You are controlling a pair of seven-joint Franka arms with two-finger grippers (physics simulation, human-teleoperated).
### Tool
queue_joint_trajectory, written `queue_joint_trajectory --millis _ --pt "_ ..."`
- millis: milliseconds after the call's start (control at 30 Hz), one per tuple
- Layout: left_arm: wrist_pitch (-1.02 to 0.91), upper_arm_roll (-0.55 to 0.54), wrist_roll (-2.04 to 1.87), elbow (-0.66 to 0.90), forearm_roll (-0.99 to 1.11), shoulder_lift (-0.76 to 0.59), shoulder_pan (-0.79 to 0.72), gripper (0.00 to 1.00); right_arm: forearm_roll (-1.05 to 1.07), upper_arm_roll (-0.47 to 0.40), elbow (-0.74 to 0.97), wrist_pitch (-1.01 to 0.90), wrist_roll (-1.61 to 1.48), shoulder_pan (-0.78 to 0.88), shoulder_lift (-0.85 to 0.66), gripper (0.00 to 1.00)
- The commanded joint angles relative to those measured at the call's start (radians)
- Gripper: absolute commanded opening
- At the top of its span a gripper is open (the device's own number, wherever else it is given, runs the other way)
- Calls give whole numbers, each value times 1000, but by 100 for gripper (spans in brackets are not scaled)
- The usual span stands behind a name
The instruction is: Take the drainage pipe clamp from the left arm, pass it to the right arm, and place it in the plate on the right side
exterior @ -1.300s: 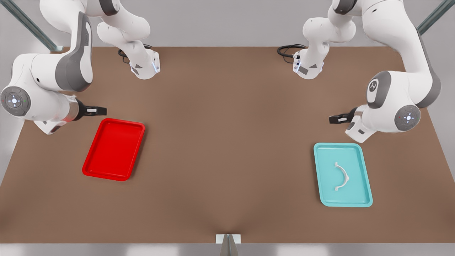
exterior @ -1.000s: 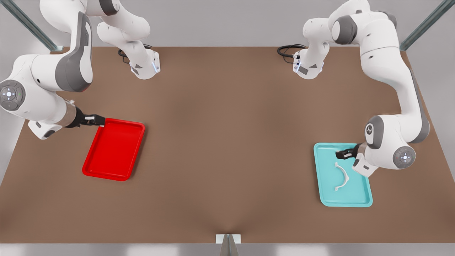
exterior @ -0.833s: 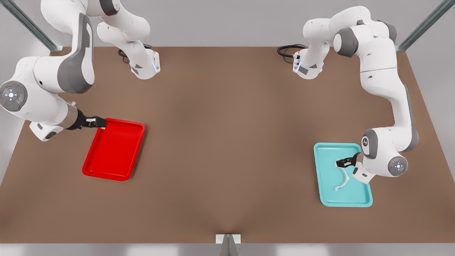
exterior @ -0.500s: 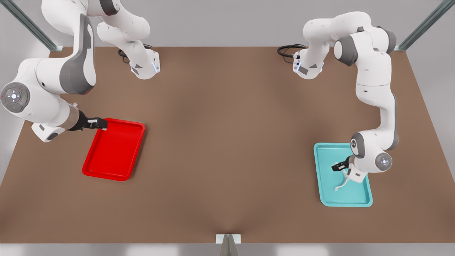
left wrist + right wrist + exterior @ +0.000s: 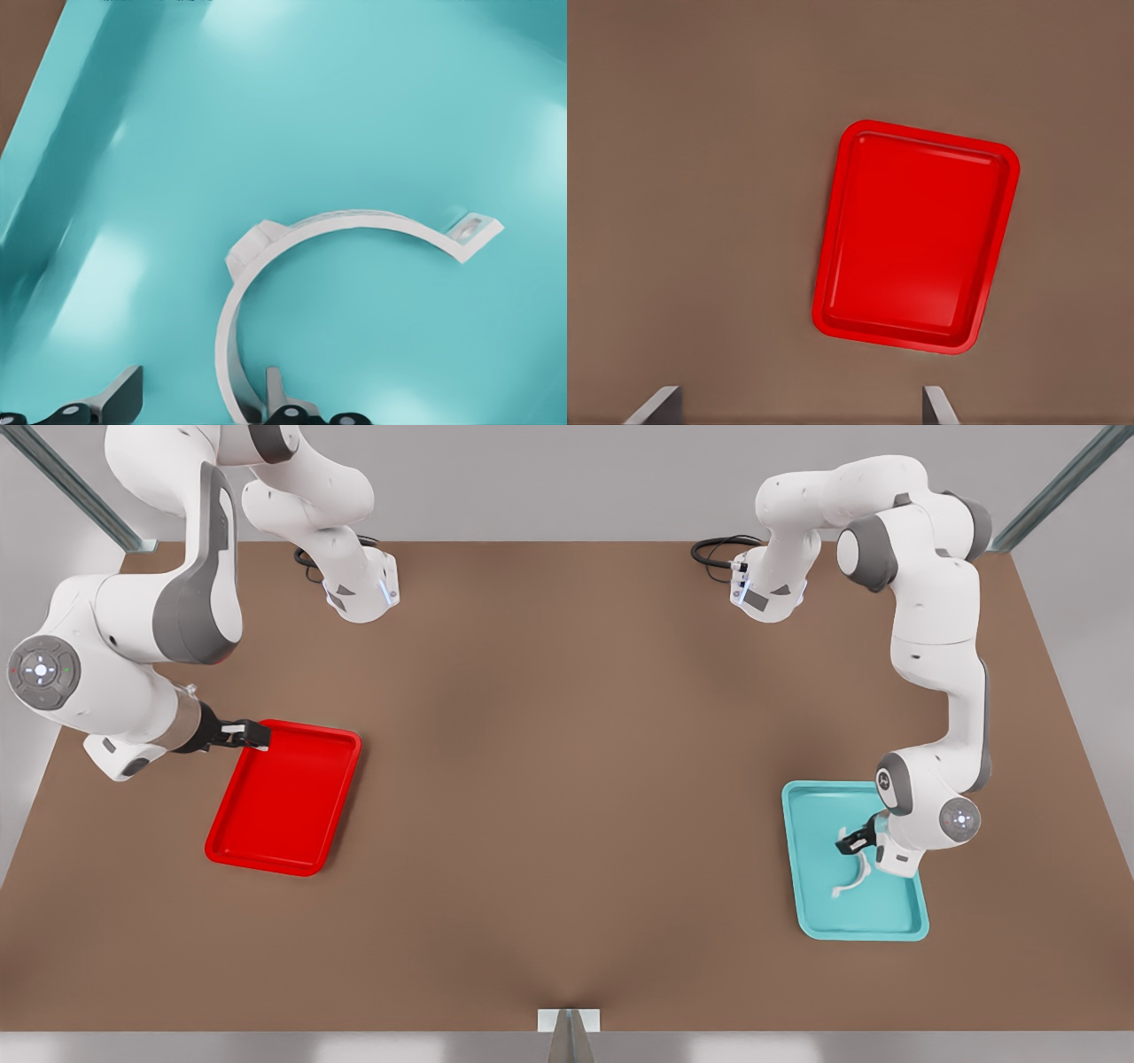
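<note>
The drainage pipe clamp (image 5: 854,875), a thin white half-ring with flat end tabs, lies in a teal tray (image 5: 811,841) at the front view's right. My left gripper (image 5: 846,843) is low over that tray. In the left wrist view it (image 5: 195,403) stands open, its fingers on either side of one end of the clamp (image 5: 354,220), on the teal tray (image 5: 177,133). The red plate (image 5: 283,797) lies at the front view's left. My right gripper (image 5: 257,735) hovers open at the plate's far corner, and the plate (image 5: 912,239) lies below the gripper (image 5: 796,403).
The brown table (image 5: 567,779) stretches wide between the two trays. Both arm bases (image 5: 359,593) (image 5: 766,593) stand at the far edge, with black cables beside them. A small grey bracket (image 5: 568,1027) sits at the near edge's middle.
My left arm swung down from beyond the teal tray and lowered its gripper onto the clamp's far end. My right gripper dropped slightly toward the red plate's corner and then held.
</note>
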Motion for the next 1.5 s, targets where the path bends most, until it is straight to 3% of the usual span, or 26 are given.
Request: queue_joint_trajectory --millis 0,433,533,600,933,1000,1033,1300,1333,1467 --pt "15 0 -77 0 -3 0 0 67 0 0 0 0 1 -1 -3 100" --pt "75 -2 -79 11 -1 -5 6 66 2 1 -11 0 1 0 -4 100" --pt "81 -2 -74 11 -1 -5 8 51 2 1 -14 0 1 0 -4 100" --pt "80 -2 -73 11 -1 -5 8 46 0 1 -14 0 1 0 -4 100" --pt "78 -5 -68 11 0 3 6 49 2 1 -20 0 1 0 -4 100" --pt "78 -5 -73 11 -3 3 6 28 2 1 -20 0 1 2 -4 100" --pt "77 -5 -73 11 -3 3 6 22 0 1 -20 0 1 0 -4 100" --pt "67 -2 -73 25 -21 -20 -35 21 3 3 -20 0 1 2 -4 100" --pt "28 -2 -73 46 -26 -36 -23 21 8 3 -20 2 1 2 -3 100" --pt "-476 -8 -163 395 -9 -69 -119 21 8 3 -23 0 1 2 -4 100"
